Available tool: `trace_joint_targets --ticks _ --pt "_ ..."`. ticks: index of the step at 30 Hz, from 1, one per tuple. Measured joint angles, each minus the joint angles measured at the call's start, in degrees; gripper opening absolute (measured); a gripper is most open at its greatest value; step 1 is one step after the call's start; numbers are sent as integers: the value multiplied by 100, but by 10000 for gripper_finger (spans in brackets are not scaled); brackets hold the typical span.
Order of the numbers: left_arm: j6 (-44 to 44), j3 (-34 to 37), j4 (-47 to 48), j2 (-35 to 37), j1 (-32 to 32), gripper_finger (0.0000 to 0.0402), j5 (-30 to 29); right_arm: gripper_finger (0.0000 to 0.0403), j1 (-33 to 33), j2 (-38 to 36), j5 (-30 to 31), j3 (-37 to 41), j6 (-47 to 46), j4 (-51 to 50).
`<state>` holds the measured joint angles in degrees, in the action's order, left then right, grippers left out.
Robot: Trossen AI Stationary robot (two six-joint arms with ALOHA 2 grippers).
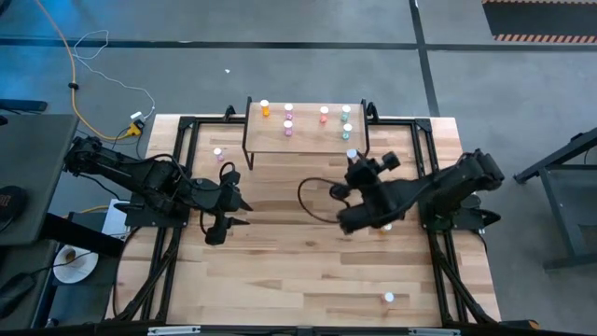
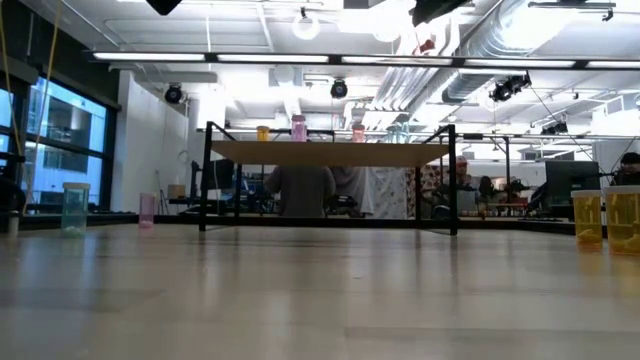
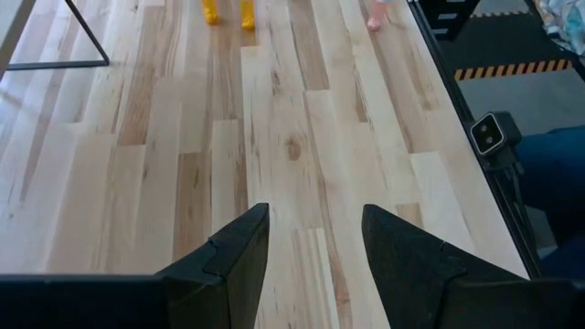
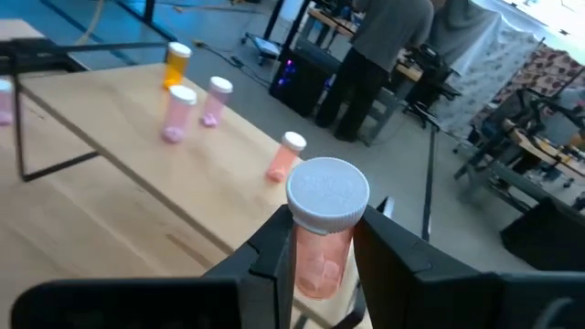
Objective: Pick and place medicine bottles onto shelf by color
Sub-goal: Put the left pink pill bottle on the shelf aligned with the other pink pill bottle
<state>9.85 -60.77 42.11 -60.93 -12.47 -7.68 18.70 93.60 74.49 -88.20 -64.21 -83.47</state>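
The shelf (image 1: 308, 140) stands at the table's far middle. On its top stand an orange bottle (image 1: 265, 109), two pink ones (image 1: 288, 119), a red one (image 1: 324, 114) and two teal ones (image 1: 346, 119). My right gripper (image 4: 322, 260) is just off the shelf's near right corner, above its top, shut on a red bottle (image 4: 324, 228) with a white cap (image 1: 351, 155). My left gripper (image 3: 315, 238) hangs open and empty over the table's left middle (image 1: 241, 201). My right gripper pinches the red bottle's body (image 4: 315, 251) just under the white cap, one finger on each side (image 4: 271, 251). The fingers come from the table's near right side and lie across the bottle. The bottle stands upright, cap up, lifted clear of the table.
Loose bottles stand on the table: a pink one at the far left (image 1: 218, 154), an orange one under the right arm (image 1: 385, 227) and one near the front right (image 1: 389, 298). The low view shows a teal bottle (image 2: 74, 208) at the left. People stand beyond the table (image 4: 384, 55).
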Motion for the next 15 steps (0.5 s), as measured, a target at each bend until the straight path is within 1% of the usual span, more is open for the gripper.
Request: trace_joint_targets --ticks 3,7,11,15 --pt "0 0 0 0 0 168 0 83 -198 -177 -171 0 489 333" --pt "0 0 0 0 0 168 0 83 -447 -441 -500 0 1701 1332" --pt "0 0 0 0 0 168 0 83 -755 -667 -1169 0 3174 2664" --pt "0 2 0 -2 0 168 11 83 -1152 -803 -1955 0 4293 3843"
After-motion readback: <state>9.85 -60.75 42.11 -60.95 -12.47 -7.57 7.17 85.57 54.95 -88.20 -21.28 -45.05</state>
